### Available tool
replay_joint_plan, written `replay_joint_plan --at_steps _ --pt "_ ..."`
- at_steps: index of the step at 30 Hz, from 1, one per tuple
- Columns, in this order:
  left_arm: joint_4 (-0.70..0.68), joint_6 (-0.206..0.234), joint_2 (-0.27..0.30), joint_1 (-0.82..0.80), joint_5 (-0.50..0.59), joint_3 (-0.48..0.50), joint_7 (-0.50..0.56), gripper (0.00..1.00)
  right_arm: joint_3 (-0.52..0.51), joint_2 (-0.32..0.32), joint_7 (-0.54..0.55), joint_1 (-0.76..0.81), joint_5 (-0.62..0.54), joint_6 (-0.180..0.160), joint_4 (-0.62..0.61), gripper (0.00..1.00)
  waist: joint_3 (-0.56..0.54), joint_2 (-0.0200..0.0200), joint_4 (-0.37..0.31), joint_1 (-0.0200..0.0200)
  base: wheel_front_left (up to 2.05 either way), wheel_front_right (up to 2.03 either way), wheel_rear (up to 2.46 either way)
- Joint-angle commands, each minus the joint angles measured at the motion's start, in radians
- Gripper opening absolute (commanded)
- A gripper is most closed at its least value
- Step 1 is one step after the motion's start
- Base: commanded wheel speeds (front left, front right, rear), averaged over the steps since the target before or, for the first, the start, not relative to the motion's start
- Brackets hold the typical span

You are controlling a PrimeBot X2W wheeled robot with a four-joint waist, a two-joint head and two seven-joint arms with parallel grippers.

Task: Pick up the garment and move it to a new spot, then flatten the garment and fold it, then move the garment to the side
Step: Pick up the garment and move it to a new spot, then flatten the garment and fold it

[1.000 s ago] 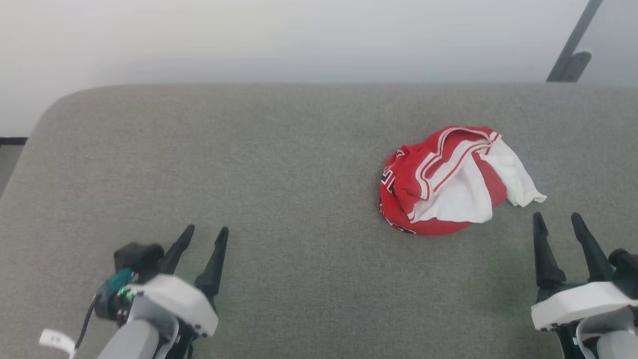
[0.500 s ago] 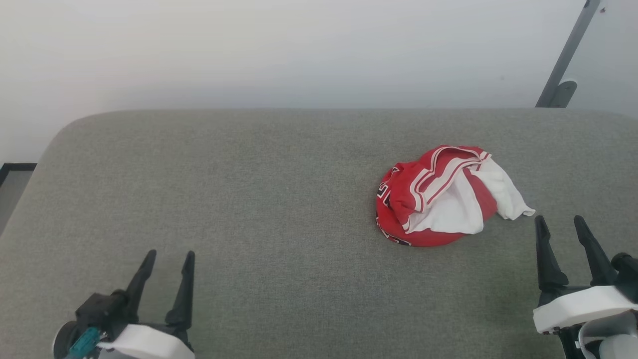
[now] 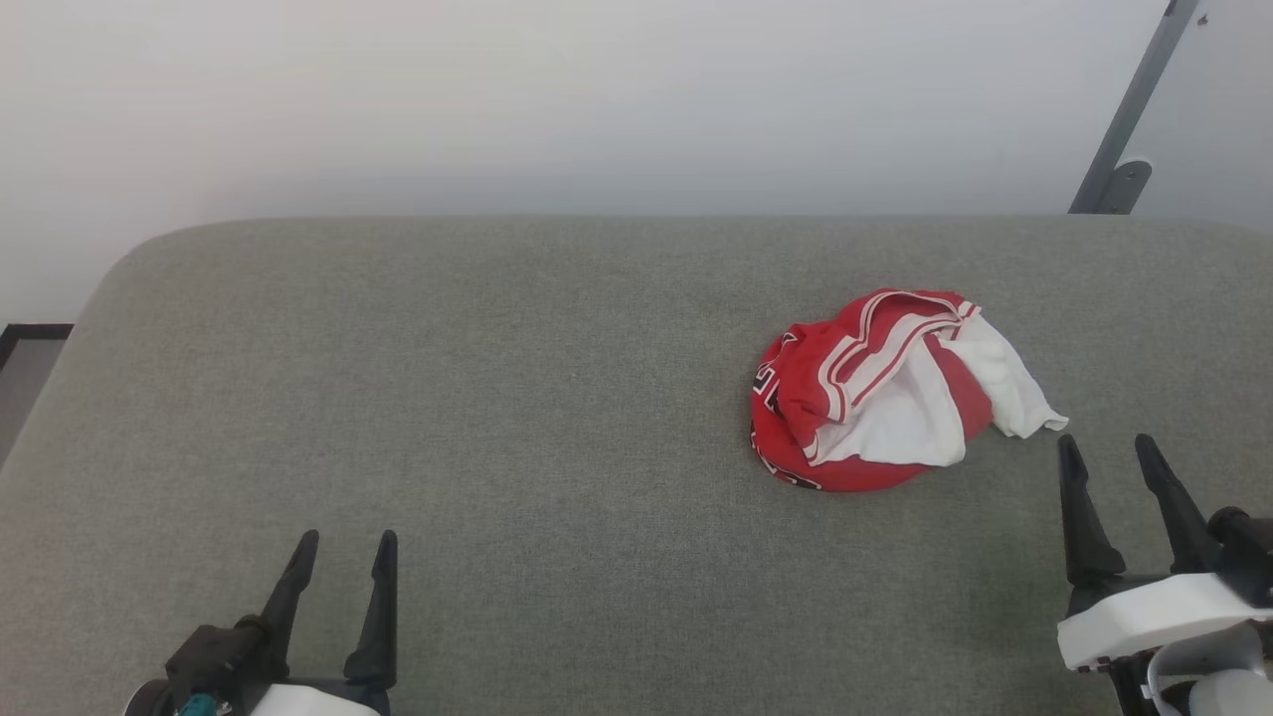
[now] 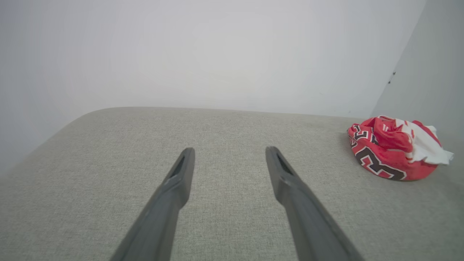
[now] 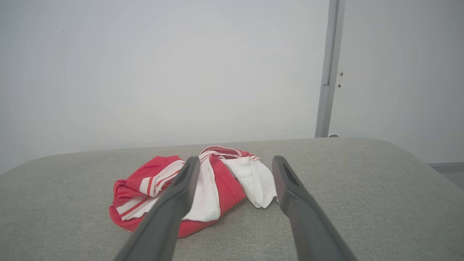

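The garment [image 3: 875, 393] lies crumpled in a heap on the grey cushioned surface [image 3: 517, 398], right of centre: red cloth, white sleeves, striped trim, black lettering along its left edge. The left wrist view shows the garment [image 4: 393, 148] far to the right, and the right wrist view has the garment [image 5: 203, 188] just ahead. My right gripper [image 3: 1106, 447] stands open, a short way to the right of the heap's white sleeve and nearer to me, apart from it. At the lower left my left gripper [image 3: 348, 540] is open and far from the cloth.
A pale wall rises behind the surface. A grey metal post [image 3: 1129, 109] leans at the back right corner. The surface's rounded left edge [image 3: 90, 308] drops off to a dark floor strip.
The camera tilted up a second ago, shifting the whole picture down. My left gripper drew back toward the lower left. My right gripper has edged slightly up. The garment has not moved.
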Motion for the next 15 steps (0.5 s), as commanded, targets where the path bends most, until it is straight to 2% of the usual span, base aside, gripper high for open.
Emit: replay_joint_plan --at_steps 1,8,12,15 --pt "-0.006 -0.005 -0.001 0.009 0.010 0.006 -0.005 1.00 0.001 -0.004 -0.003 -0.005 -0.003 0.000 0.002 1.00 0.002 -0.0001 0.001 0.0000 0.00 0.00 0.00" --pt "-0.014 -0.007 -0.017 -0.010 0.020 0.011 -0.005 1.00 0.027 -0.026 -0.003 -0.023 -0.007 0.000 0.036 1.00 0.025 -0.0001 0.004 0.0000 0.00 0.00 0.00" --pt "-0.020 -0.008 -0.031 -0.028 0.018 -0.004 -0.005 1.00 0.059 -0.078 0.041 -0.088 -0.013 0.000 0.087 1.00 0.064 -0.0001 0.005 0.0000 0.00 0.00 0.00" --pt "-0.021 -0.007 -0.042 -0.047 0.013 -0.017 -0.005 1.00 0.086 -0.142 0.118 -0.155 -0.005 -0.001 0.106 1.00 0.112 -0.0001 0.010 0.0000 0.00 0.00 0.00"
